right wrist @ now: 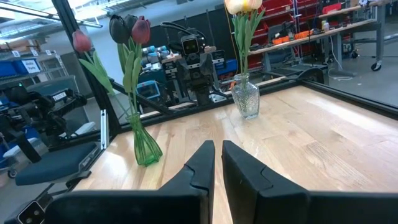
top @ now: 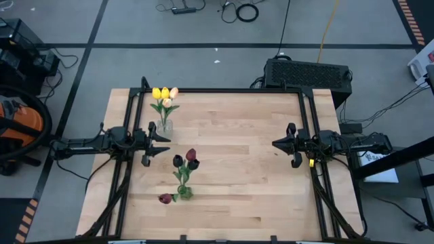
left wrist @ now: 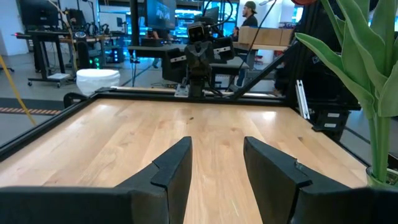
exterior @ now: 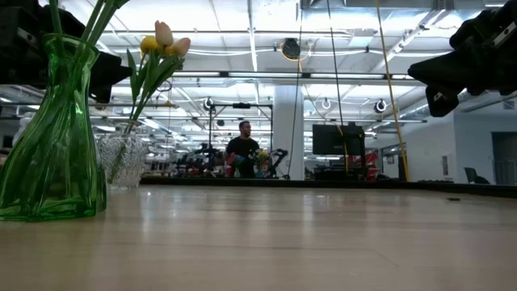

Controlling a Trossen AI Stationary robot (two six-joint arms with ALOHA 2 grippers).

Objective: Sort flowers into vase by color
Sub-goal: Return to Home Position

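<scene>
Two vases (exterior: 50, 145) stand on the wooden table (exterior: 323, 242), a person (exterior: 242, 150) beyond.

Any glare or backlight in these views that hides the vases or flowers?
High view: even light, green vase and transparent vase both plain. Low view: ceiling lights backlight everything, the right gripper is a dark silhouette, the table carries a sheen. Left wrist view: pale glare on the table's far end. Right wrist view: both vases readable.

The wooden table (top: 258, 176) stands on a grey floor (top: 169, 27) with black lines. A black box (top: 308, 71) sits past its far edge. The big room has bright ceiling lights (exterior: 252, 48) and a white pillar (exterior: 287, 133).
</scene>
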